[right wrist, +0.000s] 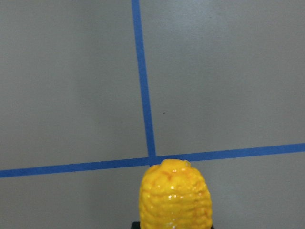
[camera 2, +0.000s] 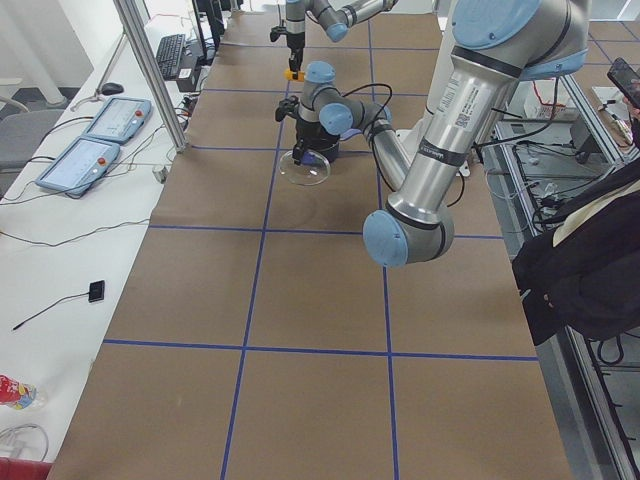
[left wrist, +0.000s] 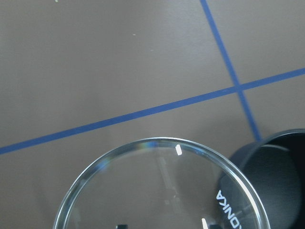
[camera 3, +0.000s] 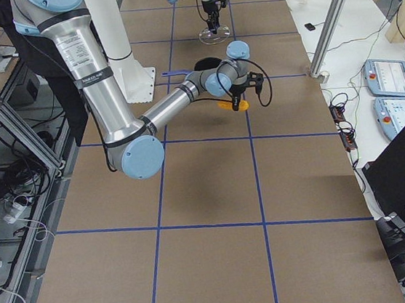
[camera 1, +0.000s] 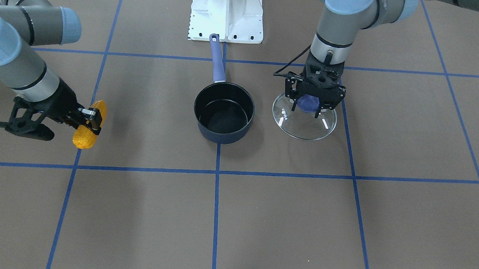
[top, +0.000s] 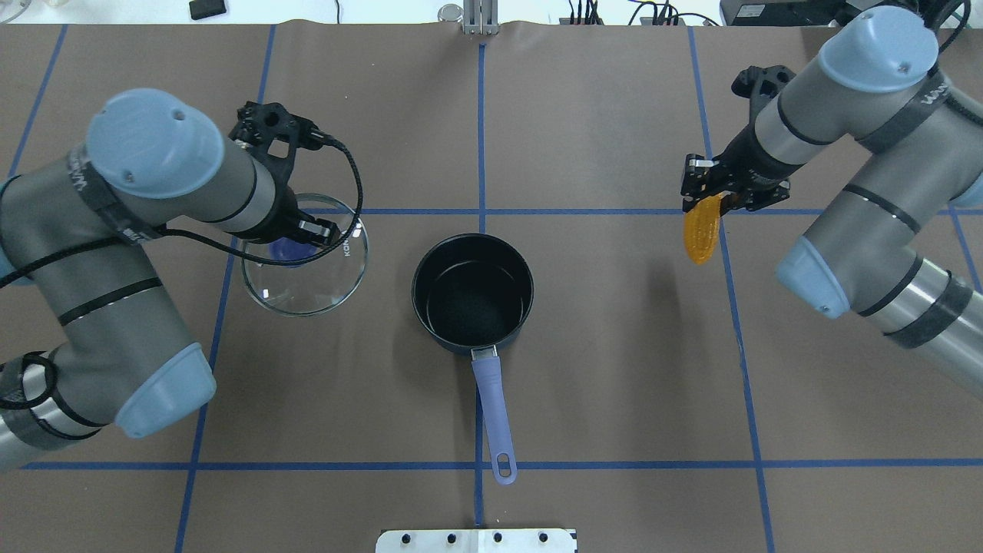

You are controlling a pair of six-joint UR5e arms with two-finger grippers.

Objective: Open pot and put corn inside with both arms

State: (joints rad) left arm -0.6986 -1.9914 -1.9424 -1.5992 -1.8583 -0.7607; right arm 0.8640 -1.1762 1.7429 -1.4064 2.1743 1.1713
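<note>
The pot point(camera 1: 222, 136) stands open and empty at the table's middle, its periwinkle handle point(camera 1: 217, 59) pointing toward the robot base; it also shows in the overhead view point(top: 472, 296). My left gripper point(camera 1: 307, 109) is shut on the blue knob of the glass lid point(camera 1: 307, 128), which is held well above the table beside the pot, on its left in the overhead view point(top: 307, 288). The lid's rim point(left wrist: 157, 143) and the pot's edge point(left wrist: 281, 167) show in the left wrist view. My right gripper point(camera 1: 93, 120) is shut on the corn point(camera 1: 85, 138) and holds it above the table, well to the pot's other side point(top: 701, 234). The corn's tip point(right wrist: 175, 195) fills the right wrist view's bottom.
The white base mount point(camera 1: 227, 11) stands behind the pot's handle. Blue tape lines point(top: 482, 130) cross the brown table. A side bench holds control pendants point(camera 2: 100, 130). A person point(camera 2: 590, 250) stands by the robot's side.
</note>
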